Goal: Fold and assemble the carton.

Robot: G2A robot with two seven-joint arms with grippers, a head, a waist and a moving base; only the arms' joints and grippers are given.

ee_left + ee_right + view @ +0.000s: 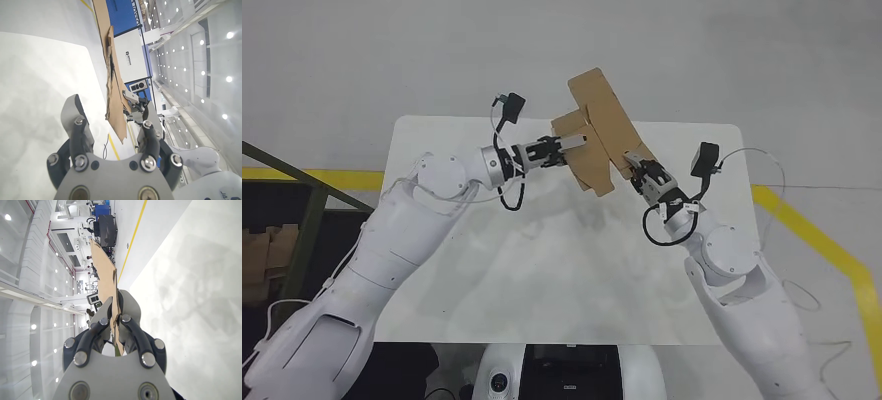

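A flattened brown carton (597, 120) is held in the air over the far middle of the white table (542, 290), tilted, its upper end past the table's far edge. My right gripper (630, 168) is shut on the carton's lower right edge; in the right wrist view the cardboard (105, 275) runs up from between the closed fingers (128, 302). My left gripper (567, 148) is at the carton's left flap and stands open. In the left wrist view the carton's edge (115, 106) sits in the wide gap between its fingers (77, 108), with the right gripper (130, 96) behind it.
The tabletop carries nothing else. Left of the table, on the floor, a dark frame holds a stack of cardboard (267, 255). A yellow floor line (802, 220) runs past the table's right side.
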